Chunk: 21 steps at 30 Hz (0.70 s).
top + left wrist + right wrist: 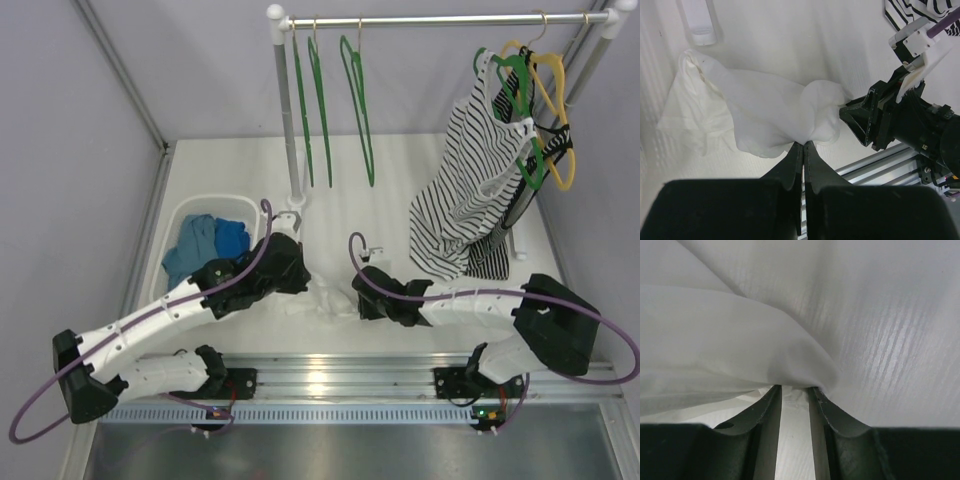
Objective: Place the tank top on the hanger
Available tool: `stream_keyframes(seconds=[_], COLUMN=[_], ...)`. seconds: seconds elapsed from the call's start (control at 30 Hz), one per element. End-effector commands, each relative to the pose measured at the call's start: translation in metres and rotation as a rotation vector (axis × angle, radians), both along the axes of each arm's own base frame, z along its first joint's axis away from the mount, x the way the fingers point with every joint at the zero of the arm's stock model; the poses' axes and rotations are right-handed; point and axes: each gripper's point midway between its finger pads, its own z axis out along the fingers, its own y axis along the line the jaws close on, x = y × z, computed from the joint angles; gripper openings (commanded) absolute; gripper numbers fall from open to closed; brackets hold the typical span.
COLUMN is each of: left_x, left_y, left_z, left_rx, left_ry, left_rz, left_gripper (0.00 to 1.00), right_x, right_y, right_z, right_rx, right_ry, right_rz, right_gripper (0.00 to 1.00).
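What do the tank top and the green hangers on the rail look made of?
Tank top: thin white woven-looking fabric, matte with a faint sheen, slightly translucent and softly crumpling. Green hangers: thin glossy rods, probably plastic or coated wire; the hooks look metallic.

Grey walls (70,150) enclose a white table (390,215).

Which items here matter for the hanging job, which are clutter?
In play: thin white tank top; left gripper shut on it; right gripper; green triangular hangers.
Clutter: striped black-and-white top; yellow hanger; white bin of blue clothes.
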Motion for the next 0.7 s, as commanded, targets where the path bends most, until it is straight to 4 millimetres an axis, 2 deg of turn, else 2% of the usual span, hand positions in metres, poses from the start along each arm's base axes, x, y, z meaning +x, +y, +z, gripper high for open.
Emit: stream_keyframes(seconds=[0.0,0.07,0.13,0.2,0.27,0.3,0.4,0.5,0.57,0.6,0.67], left_x=[0.006,0.006,0.006,0.006,0.006,0.006,0.006,0.007,0.007,0.008,0.009], left_y=[-0.004,-0.002,-0.001,0.0,0.0,0.0,0.004,0.012,0.016,0.019,0.026], left_z=[0.037,0.039,0.042,0.043,0.044,0.045,0.051,0.061,0.068,0.072,0.077], left_rx=[-0.08,-0.078,-0.081,-0.079,-0.083,-0.083,-0.081,-0.08,-0.085,-0.088,-0.087], left_ry=[-0.077,-0.085,-0.088,-0.089,-0.092,-0.094,-0.104,-0.132,-0.147,-0.16,-0.179], left_rz=[-0.001,0.005,0.006,0.004,0.004,0.005,0.015,0.036,0.047,0.059,0.086], left_gripper=[0.0,0.0,0.0,0.0,0.0,0.0,0.0,0.0,0.0,0.0,0.0], right_x=[0.018,0.018,0.018,0.018,0.019,0.021,0.025,0.034,0.039,0.044,0.051], right_y=[0.002,-0.003,-0.006,-0.007,-0.007,-0.008,-0.014,-0.03,-0.04,-0.051,-0.061], right_z=[0.011,0.011,0.013,0.012,0.011,0.01,0.012,0.019,0.032,0.035,0.055], right_rx=[0.006,-0.005,-0.005,-0.004,-0.004,-0.009,-0.019,-0.043,-0.025,-0.03,-0.001], right_ry=[-0.061,-0.066,-0.075,-0.078,-0.077,-0.075,-0.085,-0.099,-0.124,-0.124,-0.163], right_rz=[-0.037,-0.044,-0.051,-0.05,-0.049,-0.054,-0.068,-0.102,-0.121,-0.151,-0.172], right_gripper=[0.28,0.32,0.41,0.44,0.35,0.22,0.02,0.0,0.0,0.0,0.0])
